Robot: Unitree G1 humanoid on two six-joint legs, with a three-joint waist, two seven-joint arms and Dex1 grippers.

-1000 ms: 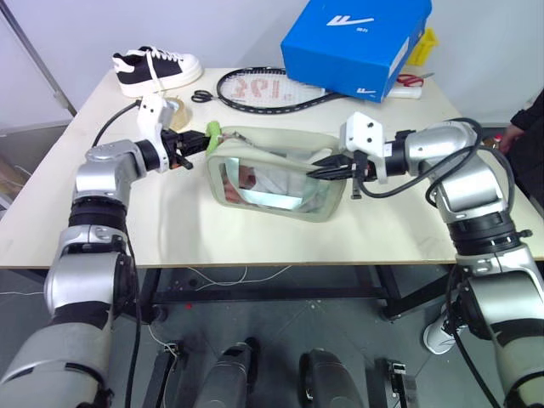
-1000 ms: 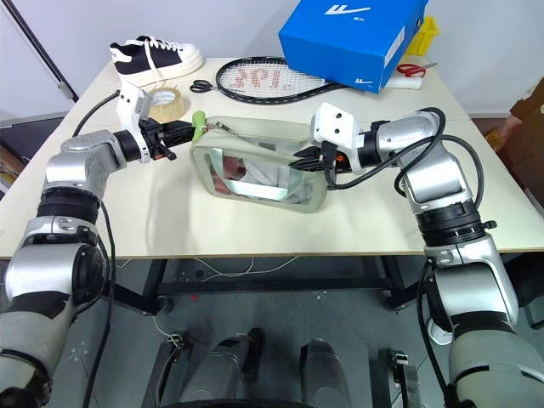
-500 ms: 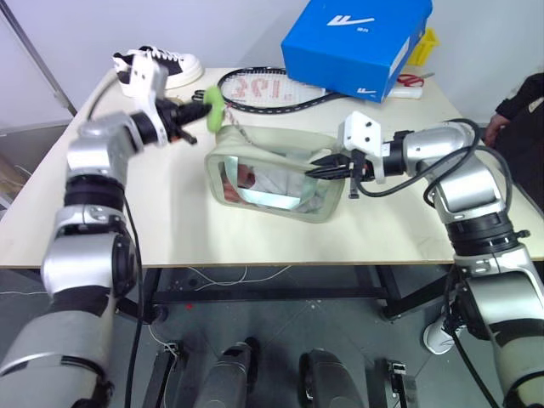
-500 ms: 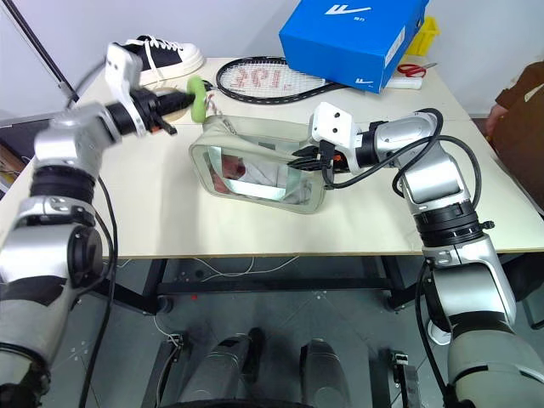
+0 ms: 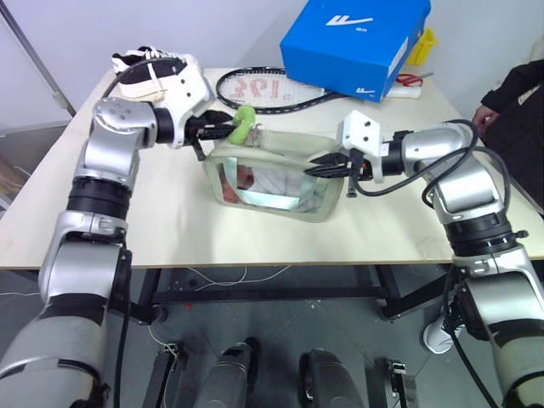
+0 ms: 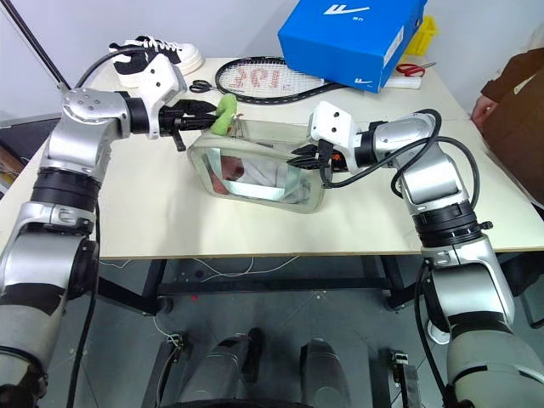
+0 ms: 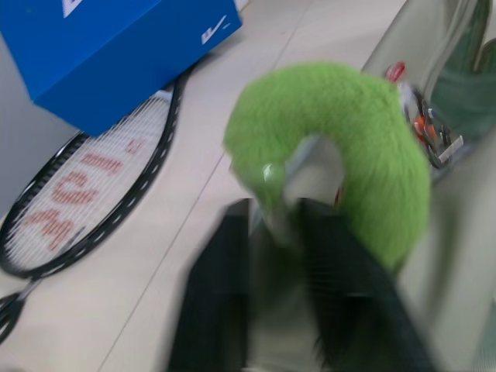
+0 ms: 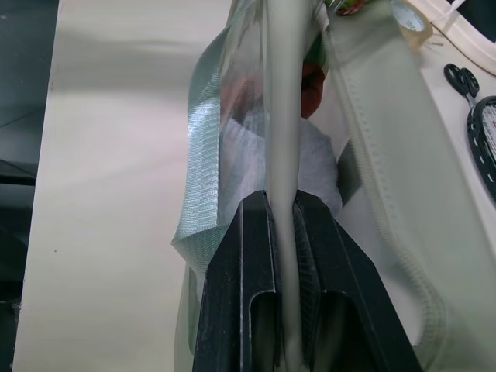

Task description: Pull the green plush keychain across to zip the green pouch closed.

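Note:
The green pouch [image 5: 272, 183] stands on the table [image 5: 170, 221], its clear window facing me and its top zipper partly apart. The green plush keychain [image 5: 244, 125] sticks up just above the pouch's left top corner. My left gripper [image 5: 228, 127] is shut on it; in the left wrist view the curled plush [image 7: 364, 155] rises from between the black fingers [image 7: 221, 294]. My right gripper [image 5: 325, 167] is shut on the pouch's right end, pinching a pale fabric edge [image 8: 280, 116] between its fingers [image 8: 248, 310].
A blue shoebox [image 5: 357, 42] sits at the back right, with a racket [image 5: 263, 89] lying in front of it. A black-and-white shoe [image 5: 144, 68] is at the back left and red scissors [image 5: 412, 81] at the far right. A person's sleeve [image 5: 510, 85] shows at the right edge.
My left gripper carried the plush keychain up and to the right, from beside the pouch's left end to above its left top corner, and the wrist rolled. The right gripper kept still.

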